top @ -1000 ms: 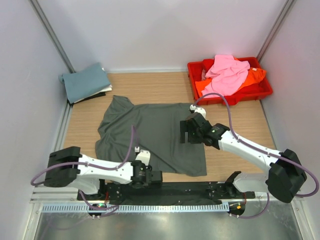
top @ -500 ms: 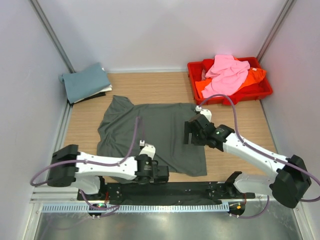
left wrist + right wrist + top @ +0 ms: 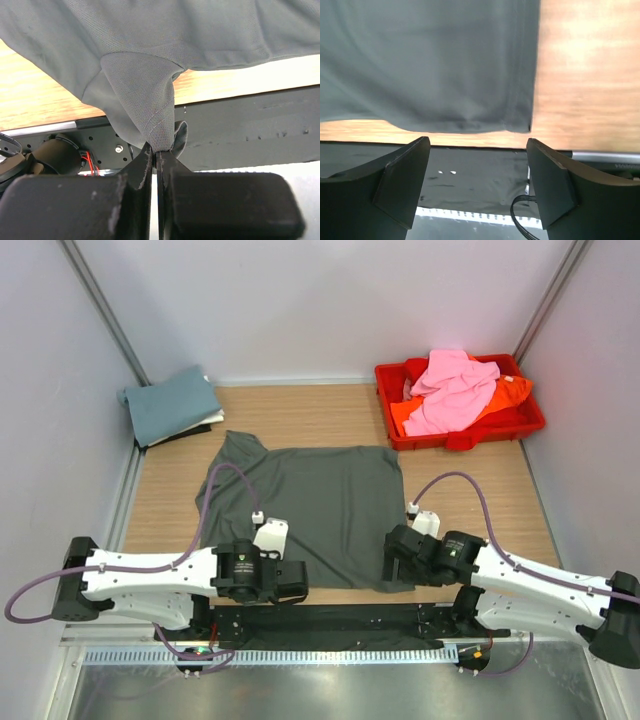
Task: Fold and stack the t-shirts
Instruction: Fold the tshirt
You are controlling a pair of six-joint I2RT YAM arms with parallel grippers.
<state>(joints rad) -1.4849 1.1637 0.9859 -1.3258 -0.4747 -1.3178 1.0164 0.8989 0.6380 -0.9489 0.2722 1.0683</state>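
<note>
The dark grey t-shirt (image 3: 310,505) lies spread flat in the middle of the tabletop, with its hem on the right and one side along the near edge. Our left gripper (image 3: 157,152) is pinched tight on the near sleeve, and a small peak of cloth rises from between its jaws. Our right gripper (image 3: 477,145) stands wide apart at the hem's near right corner with nothing in it. From the wrist view it seems just short of the cloth, though we cannot be sure.

The shirt looks thin, light and limp. We expect it to drape, drag and wrinkle if pulled unevenly. We judge the best hold to be on the near sleeve and the stitched hem's near corner, with both sides lifted together.

A teal shirt (image 3: 172,405) lies folded at the far left corner. The pink shirt (image 3: 452,390) and orange shirt (image 3: 512,390) are heaped in the red tray (image 3: 500,430) at the far right corner.
</note>
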